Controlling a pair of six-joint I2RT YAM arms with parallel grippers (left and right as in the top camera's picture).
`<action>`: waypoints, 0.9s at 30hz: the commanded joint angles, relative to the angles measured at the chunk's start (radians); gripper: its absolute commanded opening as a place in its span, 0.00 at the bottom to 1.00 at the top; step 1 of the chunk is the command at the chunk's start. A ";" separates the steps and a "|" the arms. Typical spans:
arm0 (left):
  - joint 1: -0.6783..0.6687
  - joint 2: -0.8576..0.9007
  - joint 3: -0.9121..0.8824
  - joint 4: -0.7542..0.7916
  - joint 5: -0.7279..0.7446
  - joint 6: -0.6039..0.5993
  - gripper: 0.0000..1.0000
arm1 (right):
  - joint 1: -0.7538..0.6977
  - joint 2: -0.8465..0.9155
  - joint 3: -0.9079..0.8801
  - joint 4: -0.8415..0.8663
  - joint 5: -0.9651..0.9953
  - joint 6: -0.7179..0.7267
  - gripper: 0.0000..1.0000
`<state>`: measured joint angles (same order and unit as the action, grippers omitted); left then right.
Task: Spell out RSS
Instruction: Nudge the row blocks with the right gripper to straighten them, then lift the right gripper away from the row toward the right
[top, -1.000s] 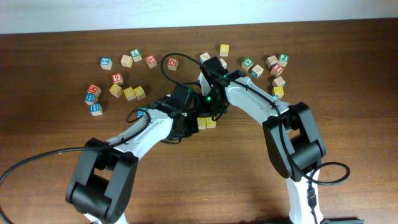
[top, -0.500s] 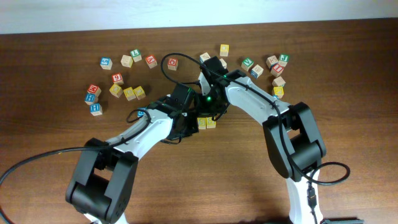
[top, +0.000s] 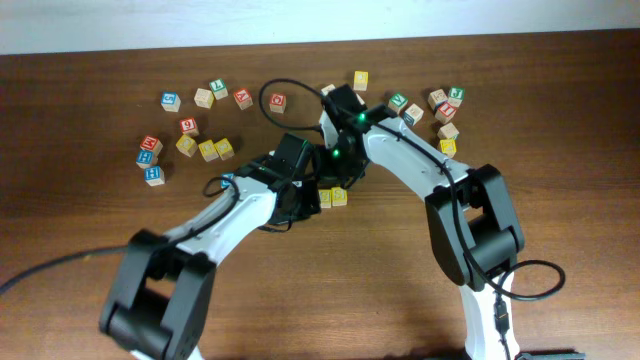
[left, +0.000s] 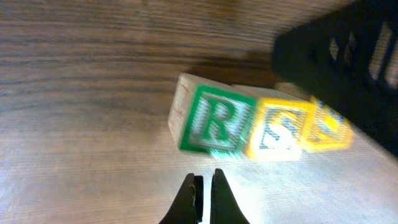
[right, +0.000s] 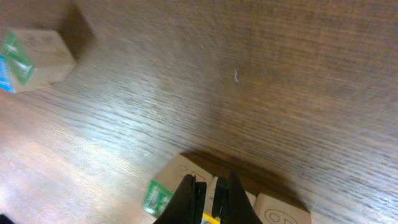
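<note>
Three RSS cubes (left: 277, 129) touch in one row running left to right.

Three small wooden alphabet cubes, all the same size, sit flat on a brown wooden table (top: 560, 120) near its middle. They form one straight row with neighbouring sides touching. At the left end is the R cube (left: 214, 121), which has pale wood sides and a green face showing the letter R, upright as seen from the left wrist view. Touching its right side is the middle cube (left: 280, 130), which has a yellow face with an S, slightly blurred. Next in line, pressed against it, is the end cube (left: 328, 129). It is also yellow-faced, only partly in view, and its letter is too blurred to read.
</note>
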<state>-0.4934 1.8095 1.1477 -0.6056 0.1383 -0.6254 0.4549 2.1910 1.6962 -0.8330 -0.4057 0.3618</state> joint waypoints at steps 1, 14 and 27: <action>0.008 -0.124 0.002 -0.027 -0.007 0.020 0.00 | -0.019 0.014 0.106 -0.056 -0.005 -0.014 0.04; 0.115 -0.086 0.000 -0.033 -0.056 0.077 0.00 | -0.168 0.014 0.238 -0.389 0.055 -0.071 0.04; 0.115 0.027 0.000 0.048 -0.049 0.096 0.00 | -0.183 0.015 0.015 -0.356 0.106 -0.145 0.04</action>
<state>-0.3794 1.8275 1.1477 -0.5682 0.0956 -0.5438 0.2653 2.1941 1.7691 -1.2304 -0.2916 0.2302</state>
